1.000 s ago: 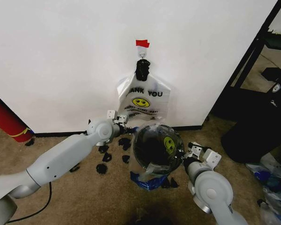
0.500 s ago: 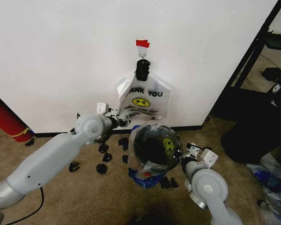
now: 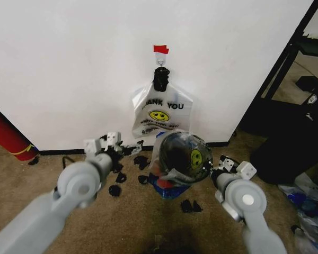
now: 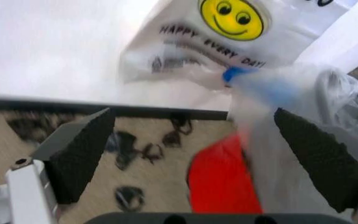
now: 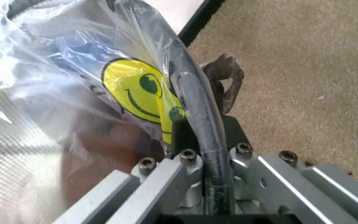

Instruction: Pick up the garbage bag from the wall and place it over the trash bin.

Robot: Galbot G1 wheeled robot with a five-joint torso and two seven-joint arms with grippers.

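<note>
Carpet point(image 3: 148, 222), brown and short-piled, lies under the round black trash bin point(image 3: 175, 159), which tilts so its red base shows. Thin, crinkled see-through plastic of the garbage bag point(image 3: 193, 151) drapes over its mouth. The right gripper point(image 3: 216, 172) clamps bin rim and film together; the left gripper point(image 3: 131, 149), fingers spread apart, reaches forward just beside the bin. Behind, a whiter smiley bag point(image 3: 159, 114) hangs on the smooth white wall point(image 3: 69, 63).

left gripper point(image 4: 195, 154): jaws apart, raised | right gripper point(image 5: 197, 140): jaws clamped, arm forward
</note>
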